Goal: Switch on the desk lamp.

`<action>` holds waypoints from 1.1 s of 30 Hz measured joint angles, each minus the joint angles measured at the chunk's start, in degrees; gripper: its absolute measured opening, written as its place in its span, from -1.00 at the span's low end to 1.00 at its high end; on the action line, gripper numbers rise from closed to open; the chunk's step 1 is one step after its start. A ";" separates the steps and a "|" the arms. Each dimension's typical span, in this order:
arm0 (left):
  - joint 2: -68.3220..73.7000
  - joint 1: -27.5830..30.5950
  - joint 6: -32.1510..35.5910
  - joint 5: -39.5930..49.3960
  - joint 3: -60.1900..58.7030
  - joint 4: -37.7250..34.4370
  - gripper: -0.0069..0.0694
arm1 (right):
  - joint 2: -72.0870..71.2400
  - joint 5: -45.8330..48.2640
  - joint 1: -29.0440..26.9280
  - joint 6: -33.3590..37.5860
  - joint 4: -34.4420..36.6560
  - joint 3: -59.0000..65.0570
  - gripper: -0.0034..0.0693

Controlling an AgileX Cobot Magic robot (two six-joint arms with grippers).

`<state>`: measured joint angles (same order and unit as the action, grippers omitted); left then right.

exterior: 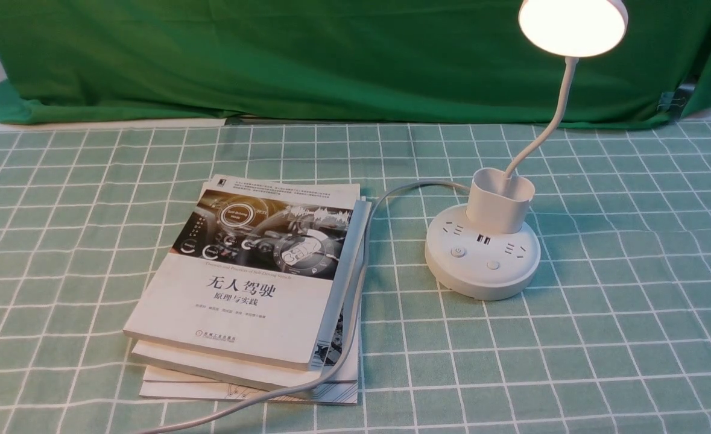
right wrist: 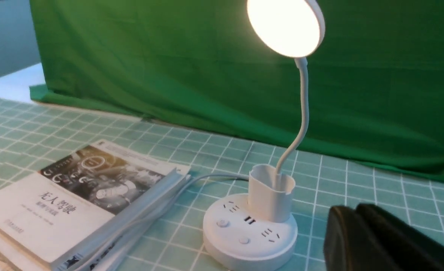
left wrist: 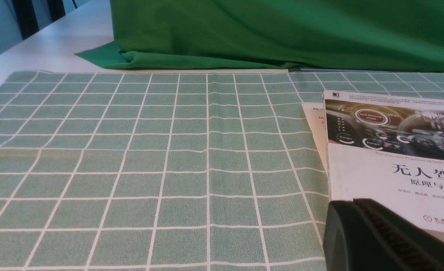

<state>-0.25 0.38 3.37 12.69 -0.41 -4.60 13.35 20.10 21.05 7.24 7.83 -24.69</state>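
The white desk lamp [exterior: 482, 244] stands right of centre on the checked cloth. Its round disc head [exterior: 572, 25] glows brightly at the top of the thin bent neck. Its cup holder [exterior: 501, 199] sits on the puck base, which has sockets and two buttons [exterior: 458, 252]. The lamp also shows lit in the right wrist view [right wrist: 250, 226]. My right gripper [right wrist: 353, 212] is shut and empty, held high, well short of the base. My left gripper [left wrist: 351, 205] is shut and empty, near the front left corner of the books. Neither arm shows in the front view, apart from a dark corner at the lower left edge.
A stack of books [exterior: 252, 283] lies left of the lamp, also in the left wrist view [left wrist: 391, 158]. The lamp's grey cord [exterior: 355, 289] runs from the base across the books toward the front edge. A green curtain [exterior: 307, 54] hangs at the back.
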 joint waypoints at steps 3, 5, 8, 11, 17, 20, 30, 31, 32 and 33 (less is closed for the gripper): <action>0.00 0.00 0.00 0.00 0.00 0.00 -0.76 | -1.91 -3.03 0.00 -0.10 -0.16 3.31 -0.65; 0.00 0.00 0.00 0.00 0.00 0.00 -0.76 | -2.84 -5.69 -0.51 -0.61 -0.85 5.62 -0.64; 0.00 0.00 0.00 0.00 0.00 0.00 -0.76 | -5.63 -11.19 -4.77 -3.95 -2.31 12.12 -0.61; 0.00 0.00 0.00 0.00 0.00 0.00 -0.76 | -7.38 -12.21 -9.46 -6.48 -2.92 15.42 -0.60; 0.00 0.00 0.00 0.00 0.00 0.00 -0.76 | -12.53 -13.18 -21.44 -13.25 -6.08 24.69 -0.54; 0.00 0.00 0.00 0.00 0.00 0.00 -0.76 | -13.12 -11.13 -23.15 -15.66 -8.18 24.95 -0.52; 0.00 0.00 0.00 0.00 0.00 0.00 -0.76 | -13.19 -7.94 -22.20 -16.35 -8.99 25.31 -0.48; 0.00 0.00 0.00 0.00 0.00 0.00 -0.76 | -13.19 -7.88 -22.20 -16.35 -9.03 25.31 -0.47; 0.00 0.00 0.00 0.00 0.00 0.00 -0.76 | -13.19 -7.83 -22.20 -16.35 -9.03 25.31 -0.47; 0.00 0.00 0.00 0.00 0.00 0.00 -0.76 | -13.19 -7.83 -22.20 -16.21 -9.03 25.31 -0.46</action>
<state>-0.25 0.38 3.37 12.69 -0.41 -4.60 0.16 12.27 -1.15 -8.98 -1.21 0.62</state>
